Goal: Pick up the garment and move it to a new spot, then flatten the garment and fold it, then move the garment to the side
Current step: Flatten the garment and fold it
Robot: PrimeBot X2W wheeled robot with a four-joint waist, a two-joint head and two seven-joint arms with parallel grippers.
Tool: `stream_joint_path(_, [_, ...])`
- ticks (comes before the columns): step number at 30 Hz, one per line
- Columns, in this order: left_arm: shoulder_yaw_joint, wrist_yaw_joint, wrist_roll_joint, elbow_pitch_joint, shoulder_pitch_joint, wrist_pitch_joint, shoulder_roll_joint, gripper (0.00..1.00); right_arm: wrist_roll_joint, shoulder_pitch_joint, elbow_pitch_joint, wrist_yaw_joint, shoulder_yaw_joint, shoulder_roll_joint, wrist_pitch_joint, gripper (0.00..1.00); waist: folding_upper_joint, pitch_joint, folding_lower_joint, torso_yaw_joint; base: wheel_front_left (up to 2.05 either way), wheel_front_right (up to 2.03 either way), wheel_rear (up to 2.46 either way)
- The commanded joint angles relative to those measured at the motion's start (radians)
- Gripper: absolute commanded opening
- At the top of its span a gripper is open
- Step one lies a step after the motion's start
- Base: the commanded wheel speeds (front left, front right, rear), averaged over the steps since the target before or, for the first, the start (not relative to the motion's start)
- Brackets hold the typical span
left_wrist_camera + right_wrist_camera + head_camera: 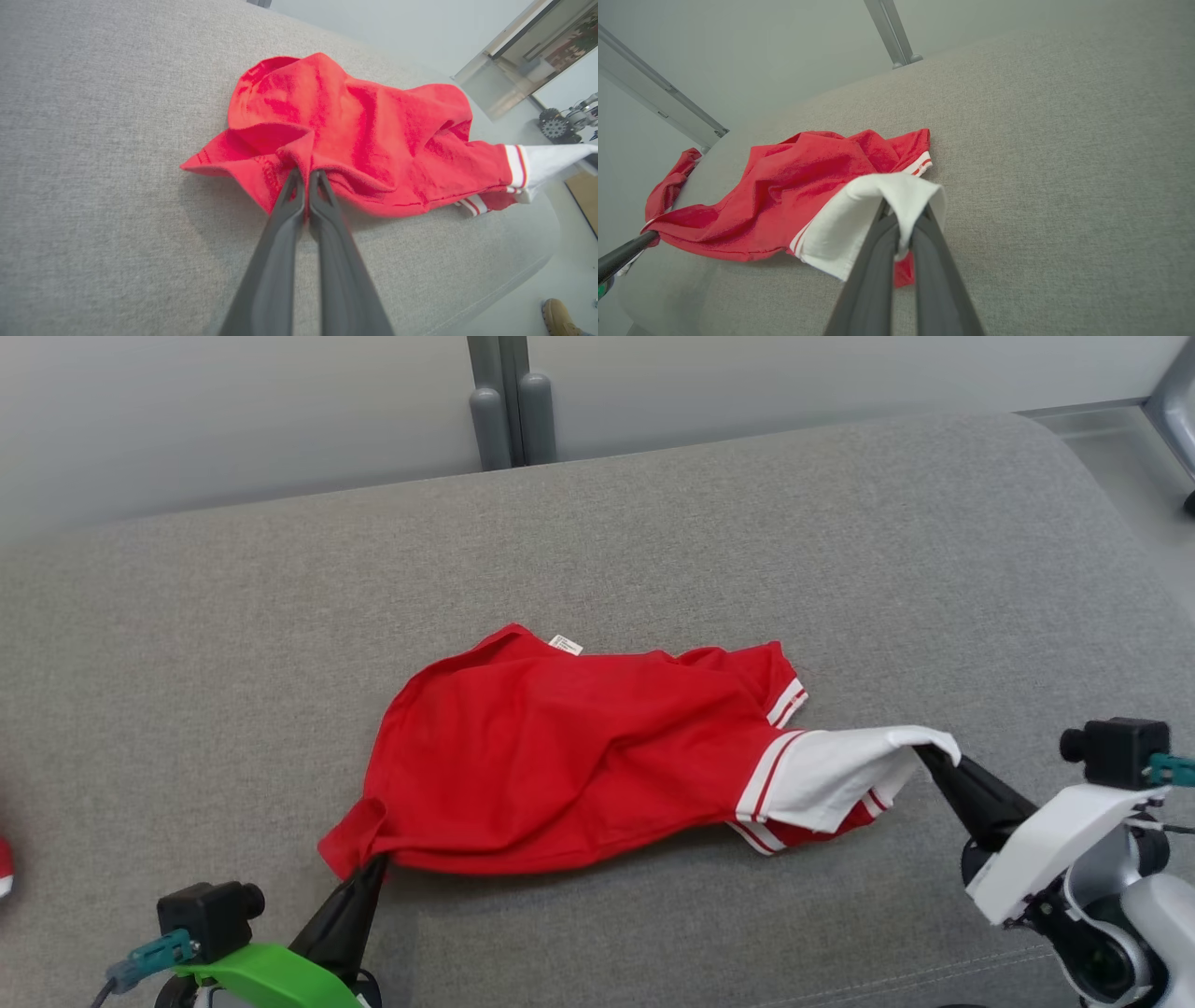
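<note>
Left pincer (372,868) clamps garment (560,756) red corner; right pincer (926,754) clamps white sleeve (831,779); garment between them.

Readable text: I find none in my three views;
Tag: a small white tag (566,644) sits at the far edge of the red garment (560,756); whatever is printed on it is too small for me to read;
Trim: I see red stripes on the white bands (787,702); I can make out no letters or numbers there

Garment (579,756) on cushion (653,523); left pincer (369,870) at its left; right pincer (929,756) opposite.
</note>
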Motion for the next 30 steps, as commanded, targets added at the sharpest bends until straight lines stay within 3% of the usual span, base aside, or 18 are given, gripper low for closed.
stream_joint_path(1, [0.008, 0.000, -0.023, -0.051, 0.021, 0.021, 0.015, 0.00, 0.043, 0.020, -0.051, -0.001, -0.026, -0.021, 0.018, 0.00, -0.0001, -0.008, 0.0000, -0.008, 0.00, 0.00, 0.00])
stream_joint_path(10, [0.063, 0.026, -0.159, -0.556, 0.105, 0.221, 0.131, 0.00, 0.315, 0.083, -0.425, -0.001, -0.314, -0.137, 0.082, 0.00, -0.0001, -0.014, 0.0000, -0.032, 0.00, 0.00, 0.00])
stream_joint_path(13, [0.110, 0.052, -0.215, -0.685, 0.042, 0.282, 0.163, 0.00, 0.371, 0.037, -0.492, 0.000, -0.409, -0.154, 0.105, 0.00, -0.0001, 0.011, 0.0000, -0.026, 0.00, 0.00, 0.00])
stream_joint_path(17, [0.153, 0.073, -0.315, -0.741, -0.128, 0.405, 0.225, 0.00, 0.422, -0.080, -0.505, 0.000, -0.487, -0.151, 0.154, 0.00, -0.0001, 0.081, 0.0000, -0.007, 0.00, 0.00, 0.00])
stream_joint_path(21, [0.146, 0.096, -0.338, -0.662, -0.411, 0.527, 0.277, 0.00, 0.390, -0.296, -0.424, -0.001, -0.501, -0.118, 0.205, 0.00, -0.0001, 0.211, 0.0000, 0.023, 0.00, 0.00, 0.00])
stream_joint_path(22, [0.130, 0.113, -0.330, -0.572, -0.582, 0.558, 0.263, 0.00, 0.348, -0.447, -0.350, -0.001, -0.493, -0.067, 0.219, 0.00, -0.0001, 0.284, 0.0000, 0.038, 0.00, 0.00, 0.00])
stream_joint_path(26, [0.069, 0.135, -0.260, -0.317, -0.936, 0.546, 0.185, 0.00, 0.193, -0.800, -0.141, 0.000, -0.484, 0.084, 0.224, 0.00, -0.0001, 0.426, 0.0000, 0.073, 0.00, 0.00, 0.00])
stream_joint_path(30, [0.011, 0.099, -0.141, -0.056, -1.225, 0.462, 0.129, 0.00, -0.049, -1.144, 0.099, 0.000, -0.526, 0.276, 0.139, 0.00, -0.0001, 0.528, 0.0000, 0.084, 0.00, 0.00, 0.00])
